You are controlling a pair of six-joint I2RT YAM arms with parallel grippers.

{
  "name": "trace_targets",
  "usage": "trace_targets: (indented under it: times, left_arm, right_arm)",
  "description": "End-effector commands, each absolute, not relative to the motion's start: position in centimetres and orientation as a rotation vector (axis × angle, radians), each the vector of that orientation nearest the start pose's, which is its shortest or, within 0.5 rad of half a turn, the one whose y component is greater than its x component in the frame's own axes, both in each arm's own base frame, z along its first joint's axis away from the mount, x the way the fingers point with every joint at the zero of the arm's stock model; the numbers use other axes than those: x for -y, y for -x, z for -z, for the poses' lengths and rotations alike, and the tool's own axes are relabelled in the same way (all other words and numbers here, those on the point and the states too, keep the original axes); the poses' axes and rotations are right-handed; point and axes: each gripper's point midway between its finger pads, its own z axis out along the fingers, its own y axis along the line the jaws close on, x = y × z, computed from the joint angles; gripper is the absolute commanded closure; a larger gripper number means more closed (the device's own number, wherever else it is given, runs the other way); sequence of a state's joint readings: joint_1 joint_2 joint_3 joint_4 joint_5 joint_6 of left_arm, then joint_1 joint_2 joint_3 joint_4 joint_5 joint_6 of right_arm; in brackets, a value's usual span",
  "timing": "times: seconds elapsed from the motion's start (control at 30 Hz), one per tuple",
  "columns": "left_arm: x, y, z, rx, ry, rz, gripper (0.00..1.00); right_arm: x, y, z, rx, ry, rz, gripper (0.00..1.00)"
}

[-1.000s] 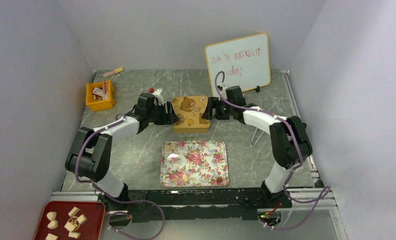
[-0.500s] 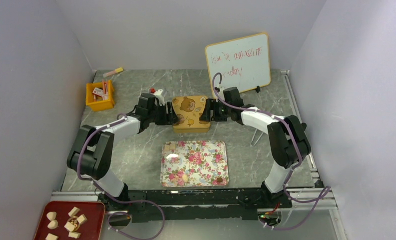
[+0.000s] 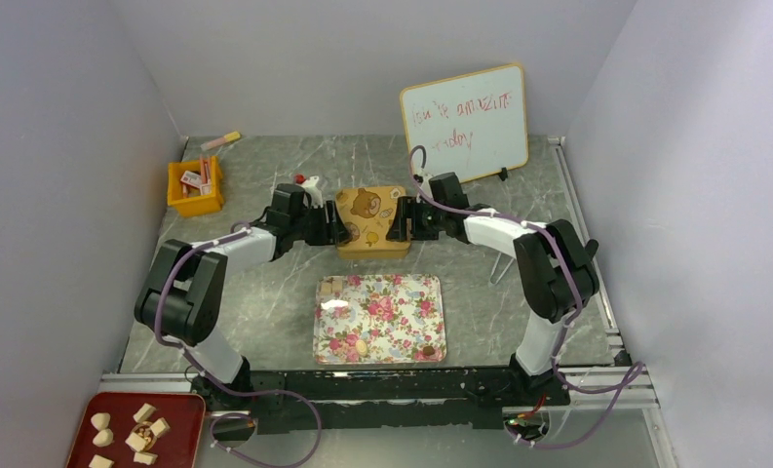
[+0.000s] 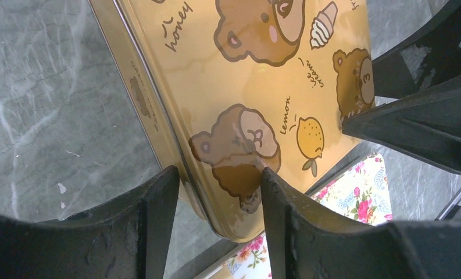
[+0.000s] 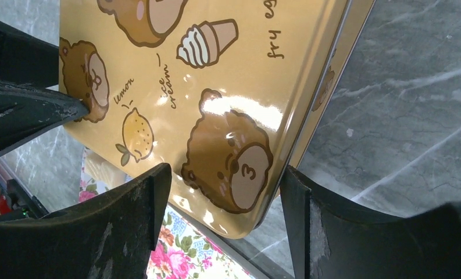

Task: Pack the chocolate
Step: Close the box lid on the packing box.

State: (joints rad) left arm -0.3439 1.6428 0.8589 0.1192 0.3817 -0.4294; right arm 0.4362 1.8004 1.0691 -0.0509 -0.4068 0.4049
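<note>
Where legible, "honey", "lemon" on tin

Tin at middle of table. My 2 grippers flank it: left gripper at tin's left edge, right gripper at its right edge. Tray in front of tin, chocolate on it. Whiteboard behind tin, to right. Bin far left, behind. 2nd tray off table, front-left corner, more pieces on it.

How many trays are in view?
2. The floral tray lies on the table, just nearer than the bear tin; the red tray sits at the near left, off its edge, holding chocolate pieces. None looks hidden.
</note>
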Motion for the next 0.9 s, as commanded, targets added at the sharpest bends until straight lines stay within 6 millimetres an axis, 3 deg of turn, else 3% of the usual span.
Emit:
trace_targets:
  times: [0.0, 0.57, 0.7, 0.8, 0.87]
  left_arm:
    - [22.3, -36.0, -7.3, -2.297, -0.137, 0.876, 0.43]
    - [22.4, -36.6, -7.1, -2.303, -0.152, 0.870, 0.45]
    - [22.2, -36.9, -7.2, -2.305, -0.154, 0.858, 0.43]
    - [22.1, -37.2, -7.3, -2.306, -0.155, 0.857, 0.42]
    - [22.1, -37.4, -7.3, -2.306, -0.156, 0.853, 0.41]
  right_arm:
    - [-27.8, -37.8, -8.8, -2.339, 0.285, -0.921, 0.29]
    - [-28.6, -38.3, -8.4, -2.351, 0.304, -0.904, 0.33]
    - [-28.5, -38.8, -8.3, -2.355, 0.317, -0.876, 0.26]
    - [-28.4, -39.3, -8.4, -2.349, 0.316, -0.853, 0.01]
    - [-28.3, -39.7, -8.4, -2.352, 0.319, -0.842, 0.00]
